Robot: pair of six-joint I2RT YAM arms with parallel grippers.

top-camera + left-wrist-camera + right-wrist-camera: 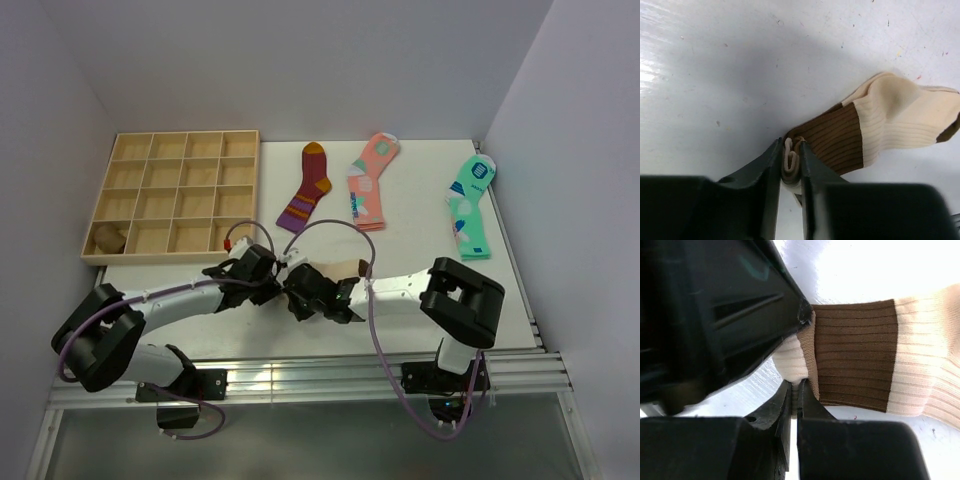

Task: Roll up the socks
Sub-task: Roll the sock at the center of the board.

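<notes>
Currently the beige sock [338,268] lies flat on the white surface [420,255], just off the near right corner of the wooden tray [150,257], on the side toward the arm bases. Its dark brown band [855,355] points back toward the tray and its pale ribbed foot [900,115] stretches away from it.

Both hands meet at that band. The left hand [790,162], reaching in from the tray's side, is clamped on a folded bit of the cuff, with beige and brown layers showing between its fingers. The right hand [794,400], on the side of the cuff away from the tray, is closed tight, and the cuff's edge is nipped at its fingertips.

A brown bundle [108,237] sits in the tray's near left compartment; what it is cannot be told. Beyond the tray's right side lie a maroon striped sock [308,190], then a pink sock [370,180], and farthest a mint-green sock [470,205].
</notes>
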